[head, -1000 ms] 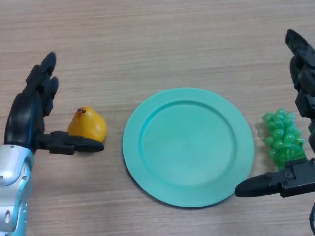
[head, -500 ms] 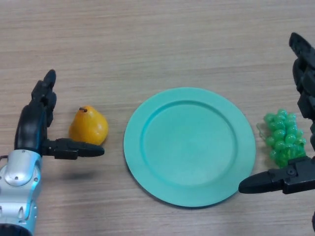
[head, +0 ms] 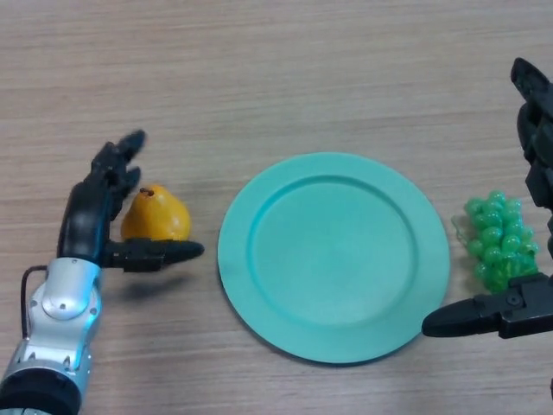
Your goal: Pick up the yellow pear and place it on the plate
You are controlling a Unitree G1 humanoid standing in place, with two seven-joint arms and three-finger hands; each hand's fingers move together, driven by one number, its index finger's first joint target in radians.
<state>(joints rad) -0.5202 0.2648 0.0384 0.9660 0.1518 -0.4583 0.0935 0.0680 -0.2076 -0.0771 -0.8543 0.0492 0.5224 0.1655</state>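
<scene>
Wood-grain tabletop [head: 276, 69]; left hand [head: 91, 216], spread wide, has closed in around the pear [head: 155, 216], thumb hiding its base; plate [head: 333, 255] beyond; right hand [head: 518, 307], open, cut off beside grapes [head: 497, 242]

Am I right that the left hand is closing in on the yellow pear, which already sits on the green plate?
Not quite. The head view shows the yellow pear on the bare table, left of the green plate, not on it. The left hand is indeed at the pear, fingers open.
</scene>
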